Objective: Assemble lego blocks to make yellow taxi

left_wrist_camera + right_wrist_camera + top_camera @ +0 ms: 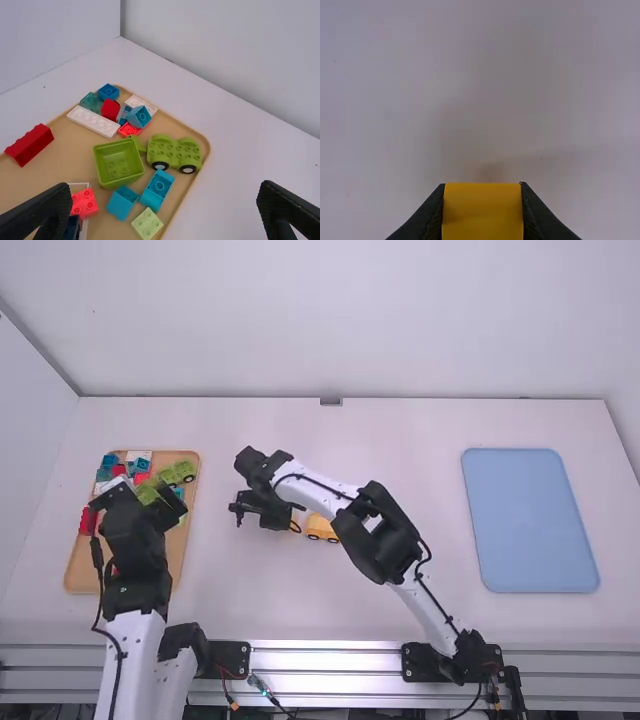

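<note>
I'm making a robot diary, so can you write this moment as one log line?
right gripper: holding yellow block | left gripper: open, over tray | yellow car: on table

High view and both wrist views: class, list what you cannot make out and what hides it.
- High view: the yellow wheeled piece's right end, behind the right arm; part of the tray, under the left arm.
- Right wrist view: the yellow block's lower part, cut off by the bottom edge.
</note>
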